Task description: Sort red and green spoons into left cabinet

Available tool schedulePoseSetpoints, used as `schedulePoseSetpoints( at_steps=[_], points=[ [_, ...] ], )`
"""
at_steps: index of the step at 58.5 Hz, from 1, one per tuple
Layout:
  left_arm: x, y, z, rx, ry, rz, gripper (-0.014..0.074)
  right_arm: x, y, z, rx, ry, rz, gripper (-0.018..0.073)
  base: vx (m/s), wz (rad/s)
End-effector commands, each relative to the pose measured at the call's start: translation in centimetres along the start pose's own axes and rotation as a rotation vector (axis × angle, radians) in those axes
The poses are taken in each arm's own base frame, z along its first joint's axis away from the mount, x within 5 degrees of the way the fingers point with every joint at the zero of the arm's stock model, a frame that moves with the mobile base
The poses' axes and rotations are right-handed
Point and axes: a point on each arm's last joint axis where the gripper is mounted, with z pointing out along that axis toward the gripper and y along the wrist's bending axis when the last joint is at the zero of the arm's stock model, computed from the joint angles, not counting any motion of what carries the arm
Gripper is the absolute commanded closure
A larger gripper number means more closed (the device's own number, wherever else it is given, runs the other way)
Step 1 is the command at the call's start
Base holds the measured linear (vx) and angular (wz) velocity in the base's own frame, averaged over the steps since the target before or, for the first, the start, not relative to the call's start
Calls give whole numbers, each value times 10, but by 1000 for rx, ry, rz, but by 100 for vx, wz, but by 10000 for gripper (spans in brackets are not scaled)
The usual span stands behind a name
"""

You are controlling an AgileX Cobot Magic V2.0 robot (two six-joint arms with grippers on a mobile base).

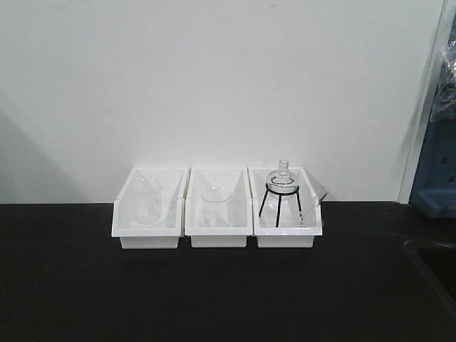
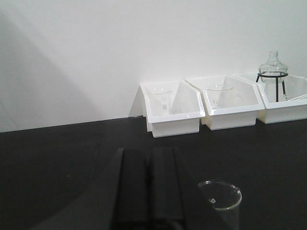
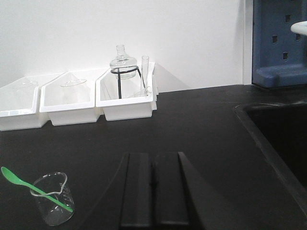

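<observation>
Pickup not begun: the green spoon [image 3: 24, 182] rests across the small beaker [image 3: 50, 214]. Your right pincer [image 3: 153, 157], right of that beaker, and left pincer [image 2: 147, 152] are closed, empty; you'd probably open the right first.

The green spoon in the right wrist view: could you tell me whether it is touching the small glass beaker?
Touching. The right wrist view shows the green spoon lying tilted in the beaker, resting on its rim.

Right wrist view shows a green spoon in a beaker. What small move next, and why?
Probably open the right gripper and ease it left toward the thin green plastic spoon: it leans in the small clear glass beaker left of the gripper, which looks shut and empty.
</observation>
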Motion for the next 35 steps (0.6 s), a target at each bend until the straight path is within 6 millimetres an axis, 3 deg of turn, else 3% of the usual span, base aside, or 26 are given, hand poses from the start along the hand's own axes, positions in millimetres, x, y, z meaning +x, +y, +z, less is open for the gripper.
schedulePoseSetpoints(
  at_steps=[1, 35],
  points=[
    [-9, 0, -2, -5, -105, -10, 594, -4, 0, -1, -4, -84, -5, 564, 0, 0],
    [-9, 0, -2, -5, -105, -10, 594, -5, 0, -1, -5, -85, -5, 564, 0, 0]
  ],
)
